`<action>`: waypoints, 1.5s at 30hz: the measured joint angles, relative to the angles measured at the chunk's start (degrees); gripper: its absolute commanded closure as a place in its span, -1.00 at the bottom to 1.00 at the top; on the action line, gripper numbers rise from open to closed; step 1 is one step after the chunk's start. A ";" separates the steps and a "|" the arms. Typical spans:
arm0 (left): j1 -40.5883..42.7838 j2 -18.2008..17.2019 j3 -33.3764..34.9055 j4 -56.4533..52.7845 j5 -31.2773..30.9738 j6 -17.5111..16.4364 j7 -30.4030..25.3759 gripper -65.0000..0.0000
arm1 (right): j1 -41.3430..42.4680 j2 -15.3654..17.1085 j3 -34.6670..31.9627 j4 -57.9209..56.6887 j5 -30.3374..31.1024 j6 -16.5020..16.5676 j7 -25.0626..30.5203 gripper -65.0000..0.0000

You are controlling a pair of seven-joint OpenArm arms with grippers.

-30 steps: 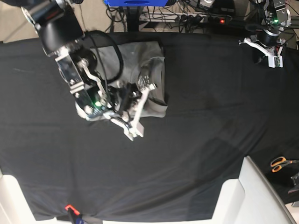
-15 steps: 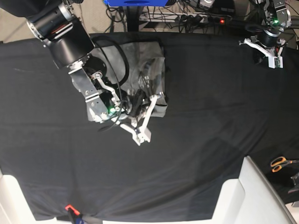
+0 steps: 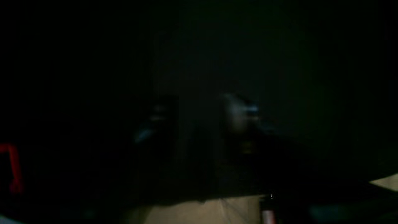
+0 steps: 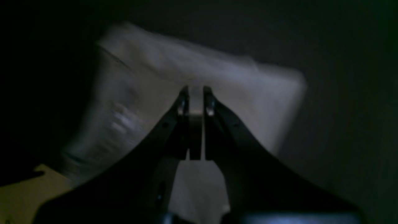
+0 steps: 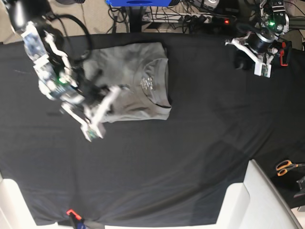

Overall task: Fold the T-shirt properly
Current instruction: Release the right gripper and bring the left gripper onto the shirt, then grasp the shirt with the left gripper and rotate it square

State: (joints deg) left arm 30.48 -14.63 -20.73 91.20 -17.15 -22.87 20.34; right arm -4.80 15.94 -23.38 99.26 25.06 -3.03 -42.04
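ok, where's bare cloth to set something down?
Free: the black cloth between the T-shirt and the scissors, and below the shirt. Crowded: the right gripper at the shirt's left, the left gripper top right.

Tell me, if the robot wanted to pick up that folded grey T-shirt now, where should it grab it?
Probably the T-shirt's straight edge beside the collar, coming from the bare black cloth there. The layers stack in one neat fold line along that edge, so one low pinch could catch them together. The opposite edge is crowded by the right gripper.
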 measured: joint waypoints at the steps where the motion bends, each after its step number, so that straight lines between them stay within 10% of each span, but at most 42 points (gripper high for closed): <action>1: -0.11 -0.20 -0.13 1.33 -3.93 -2.89 1.44 -0.45 | -1.53 0.79 0.76 -0.33 0.07 0.07 0.02 1.00; 3: -0.83 -0.92 -0.13 2.36 -13.46 -10.62 3.48 -0.90 | -4.15 1.53 2.40 -1.22 0.04 -0.11 -0.31 1.00; 6: -3.34 -2.54 2.10 2.01 -21.97 -16.57 7.93 -1.00 | -6.69 2.62 3.02 -2.19 0.33 0.48 0.63 1.00; 22: -15.41 3.52 17.57 -16.74 -26.43 -16.28 10.97 -1.00 | -13.99 7.69 3.69 -5.09 0.28 0.20 10.38 1.00; 43: -27.85 8.81 28.44 -32.04 -27.96 -17.59 9.68 -1.00 | -22.25 4.22 22.49 -0.90 0.26 0.42 16.61 1.00; 45: -28.76 9.55 28.44 -33.27 -27.91 -17.64 9.49 -0.73 | -22.45 4.20 23.15 -0.87 0.28 0.44 16.63 1.00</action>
State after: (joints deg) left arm 1.72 -5.08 7.70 57.93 -45.06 -40.51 29.82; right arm -27.24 20.14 -0.23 98.39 25.34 -2.59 -25.41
